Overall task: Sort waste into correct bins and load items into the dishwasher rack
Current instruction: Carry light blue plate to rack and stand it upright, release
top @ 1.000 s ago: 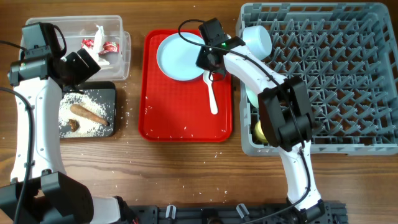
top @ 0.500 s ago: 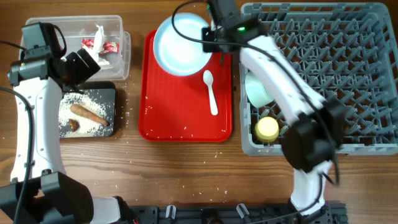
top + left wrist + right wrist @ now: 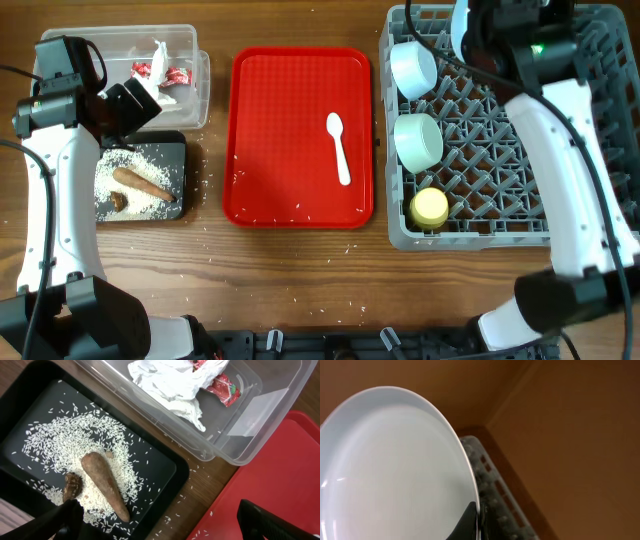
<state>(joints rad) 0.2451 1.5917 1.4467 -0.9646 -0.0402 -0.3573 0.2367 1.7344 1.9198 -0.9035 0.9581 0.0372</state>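
Now the right pincer (image 3: pixel 472 522) grips the plate (image 3: pixel 395 470) above the rack (image 3: pixel 590 150) with bowls (image 3: pixel 418 140) and cup (image 3: pixel 431 207); the plate has left the red tray (image 3: pixel 290 150). Under the left pincer (image 3: pixel 160 510), spread wide, rice (image 3: pixel 60 445) lies in the black tray (image 3: pixel 165 465).

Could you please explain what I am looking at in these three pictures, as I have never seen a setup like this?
This is a robot with a left arm and a right arm at a wooden table. One picture looks down from above. The other two come from a small camera on each wrist.

The left end effector hangs open over two bins. One is a black tray with rice and a brown stick, the other a clear tub holding crumpled tissue.

The right end effector grips a pale blue plate by its rim over the grey dishwasher rack. In the rack sit a pale blue bowl, a mint-green bowl and a yellow cup. A white spoon lies on the red tray.
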